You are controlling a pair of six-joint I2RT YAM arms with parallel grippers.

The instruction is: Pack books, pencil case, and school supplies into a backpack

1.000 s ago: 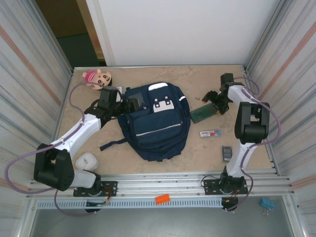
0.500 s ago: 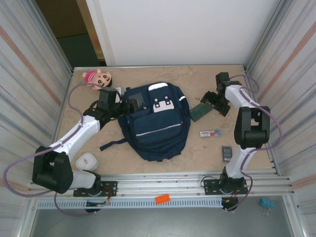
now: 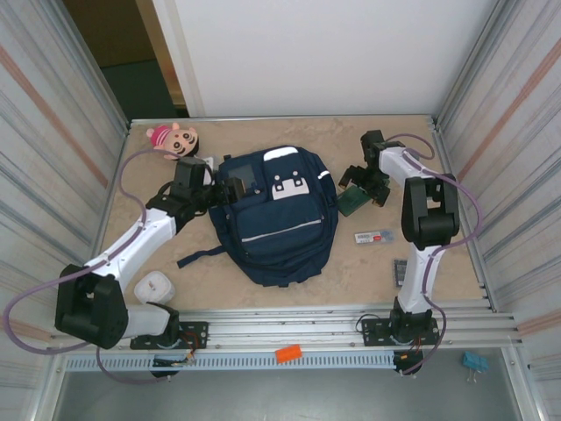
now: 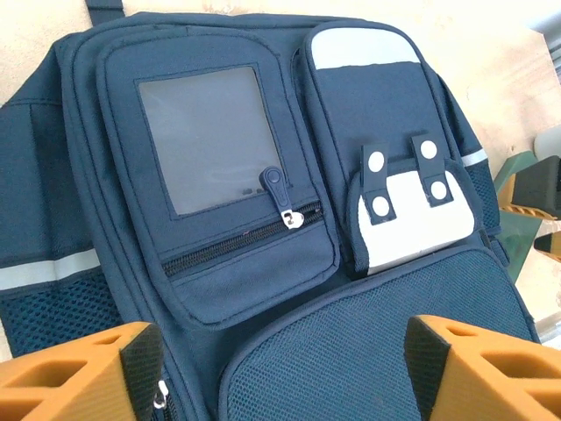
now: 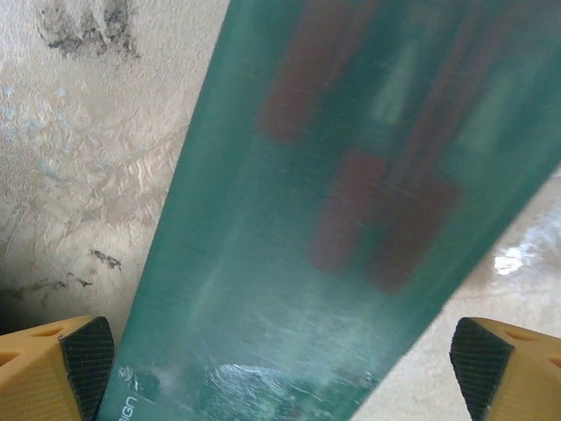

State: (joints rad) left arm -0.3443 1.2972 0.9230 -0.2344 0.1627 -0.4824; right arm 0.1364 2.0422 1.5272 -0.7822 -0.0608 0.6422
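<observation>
Right of the backpack [image 3: 276, 232], the right gripper [image 3: 365, 182] has swung in over the green pencil case [image 3: 351, 203], jaws spread wide astride it. Left gripper [image 3: 221, 189] hovers spread at the backpack's front; case unpacked, grab likely next.

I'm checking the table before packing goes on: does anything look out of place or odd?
Nothing spilled or damaged. The pink plush doll in the far left corner is no school item, and the green pencil case lies askew beside the backpack.
</observation>
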